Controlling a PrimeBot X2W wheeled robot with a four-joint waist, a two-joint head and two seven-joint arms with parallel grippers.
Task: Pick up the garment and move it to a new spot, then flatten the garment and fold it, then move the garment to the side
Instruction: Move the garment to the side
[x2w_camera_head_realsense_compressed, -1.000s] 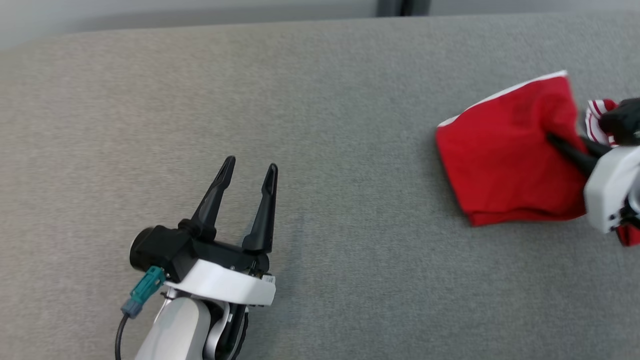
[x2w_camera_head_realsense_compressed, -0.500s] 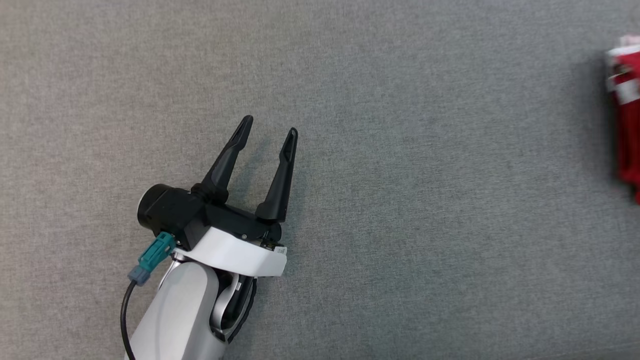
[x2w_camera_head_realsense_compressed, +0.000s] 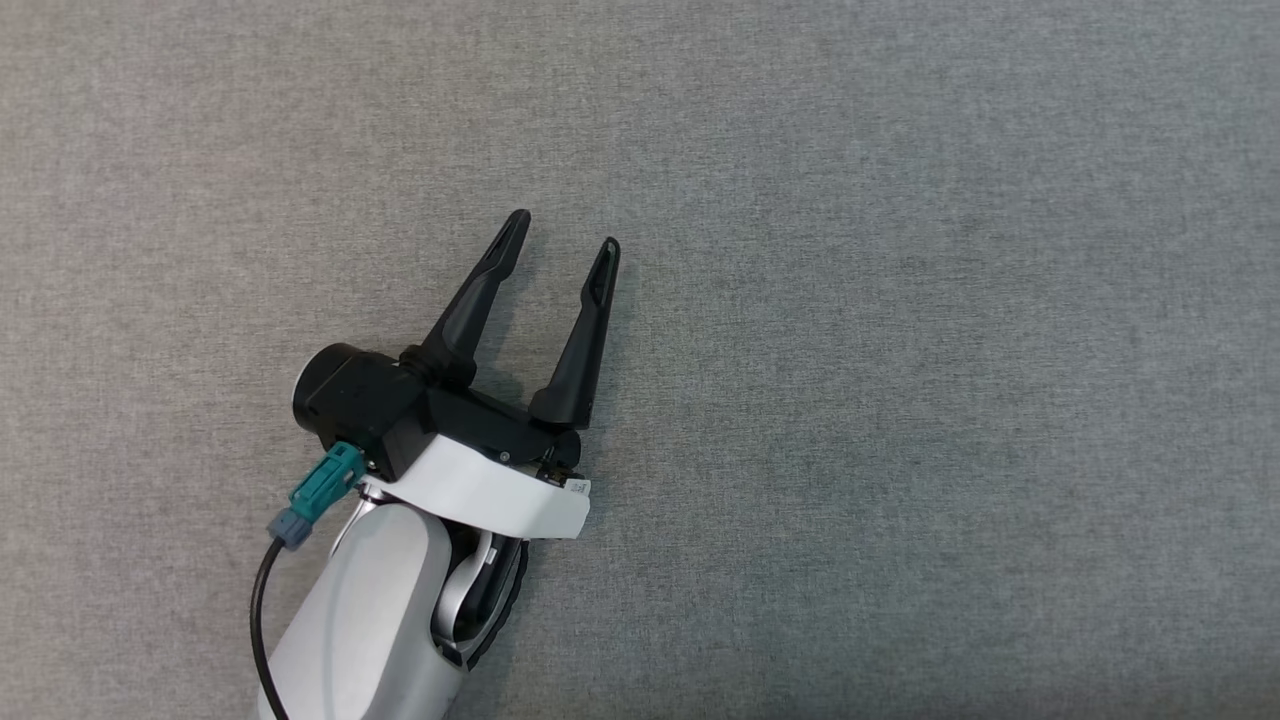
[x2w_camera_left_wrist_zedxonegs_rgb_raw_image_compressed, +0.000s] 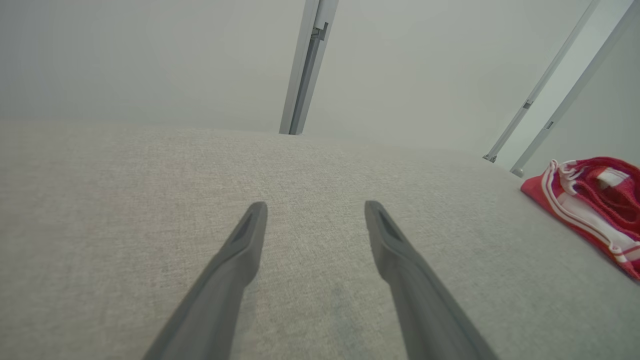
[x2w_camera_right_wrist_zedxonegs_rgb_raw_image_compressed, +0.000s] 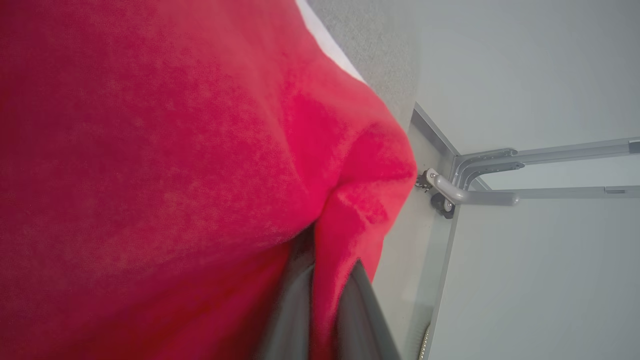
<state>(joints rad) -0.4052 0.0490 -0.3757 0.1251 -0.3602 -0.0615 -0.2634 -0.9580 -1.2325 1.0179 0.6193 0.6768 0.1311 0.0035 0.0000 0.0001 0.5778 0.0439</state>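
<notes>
The garment (x2w_camera_right_wrist_zedxonegs_rgb_raw_image_compressed: 165, 170) is red cloth with white trim. In the right wrist view it bulges close before the lens, and my right gripper (x2w_camera_right_wrist_zedxonegs_rgb_raw_image_compressed: 322, 295) is shut on a fold of it, cloth pinched between the two dark fingers. In the left wrist view the garment (x2w_camera_left_wrist_zedxonegs_rgb_raw_image_compressed: 595, 205) lies bunched at the far right of the grey surface, showing red and white stripes. My left gripper (x2w_camera_head_realsense_compressed: 565, 232) hovers low over the bare grey fabric (x2w_camera_head_realsense_compressed: 900, 350), open with nothing between its fingers (x2w_camera_left_wrist_zedxonegs_rgb_raw_image_compressed: 400, 255). It stands well to the left of the garment.
The grey fabric surface (x2w_camera_left_wrist_zedxonegs_rgb_raw_image_compressed: 125, 200) ends at a pale wall, where a vertical metal rail (x2w_camera_left_wrist_zedxonegs_rgb_raw_image_compressed: 305, 65) rises. Two slanted rails (x2w_camera_left_wrist_zedxonegs_rgb_raw_image_compressed: 550, 85) stand at the back right. A metal frame with a bracket (x2w_camera_right_wrist_zedxonegs_rgb_raw_image_compressed: 470, 185) lies beside the surface edge near the garment.
The head view has swung down and to the left, so the garment and right gripper slid out of it to the right. The left gripper stays open over the fabric.
</notes>
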